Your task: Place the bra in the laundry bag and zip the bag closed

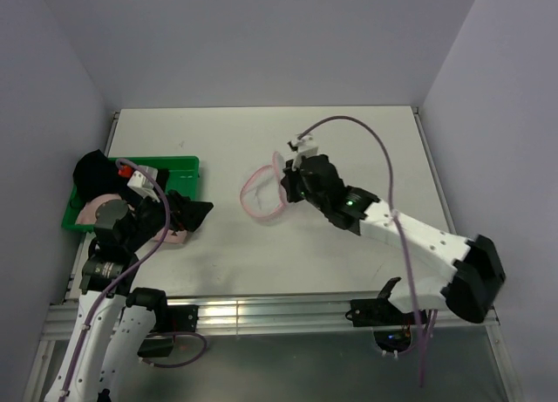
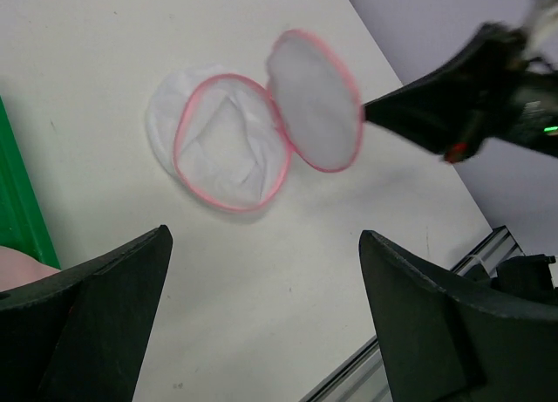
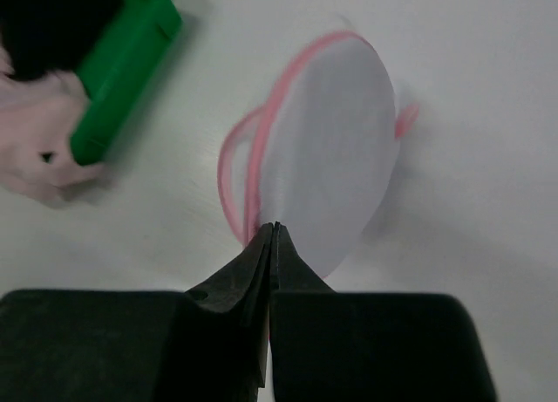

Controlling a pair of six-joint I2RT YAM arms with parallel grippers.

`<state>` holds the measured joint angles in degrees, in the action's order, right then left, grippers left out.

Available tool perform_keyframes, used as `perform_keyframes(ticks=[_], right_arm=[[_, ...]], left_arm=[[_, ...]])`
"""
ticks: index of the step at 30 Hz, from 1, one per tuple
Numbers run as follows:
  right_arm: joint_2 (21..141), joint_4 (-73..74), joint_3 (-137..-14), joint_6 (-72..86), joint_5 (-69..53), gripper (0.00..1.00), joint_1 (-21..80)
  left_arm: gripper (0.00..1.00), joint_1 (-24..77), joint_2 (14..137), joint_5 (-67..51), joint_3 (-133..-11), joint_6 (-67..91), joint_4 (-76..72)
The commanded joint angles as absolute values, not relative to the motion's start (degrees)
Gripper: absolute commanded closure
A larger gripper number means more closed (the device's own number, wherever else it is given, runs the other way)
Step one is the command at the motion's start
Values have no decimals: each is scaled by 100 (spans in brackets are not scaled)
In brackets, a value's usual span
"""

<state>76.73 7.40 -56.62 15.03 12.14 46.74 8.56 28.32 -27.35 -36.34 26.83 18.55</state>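
Observation:
The laundry bag (image 1: 260,201) (image 2: 228,149) lies open on the white table, a round white mesh pouch with a pink zipper rim. Its round lid (image 2: 314,101) (image 3: 336,149) stands tilted upward. My right gripper (image 1: 288,184) (image 3: 275,232) is shut on the lid's near edge. The pink bra (image 1: 91,212) (image 3: 35,132) lies partly in the green tray and spills over its front. My left gripper (image 1: 193,214) (image 2: 266,271) hangs open over bare table beside the tray, nothing between its fingers (image 2: 96,306).
A green plastic tray (image 1: 179,166) (image 3: 131,62) sits at the table's left side, with a black cloth (image 1: 91,171) at its left end. The near table edge and metal rail (image 2: 410,350) run close under my left gripper. Grey walls enclose the table.

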Motion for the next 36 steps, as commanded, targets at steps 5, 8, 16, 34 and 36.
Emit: perform_keyframes(ticks=[5,8,16,34,36], right_arm=[[5435,984,-5563,2240,616,100,4693],[5029,1125,-5529,2426,834,100,4589],[5211,986,-4247,2812,123,96,3559],[9315,1502,-6845,3023,2978,16,5458],[9273,1277,-6481,3120,3129,19,5493]], left_arm=[[7,800,2892,-2874,-3665,2707,1740],[7,756,2926,-2804,-3674,2698,1749],[10,756,3146,-2882,-3665,2707,1758],[25,913,3709,-2014,-3367,3786,1232],[30,1176,3875,-1733,-3138,4209,696]])
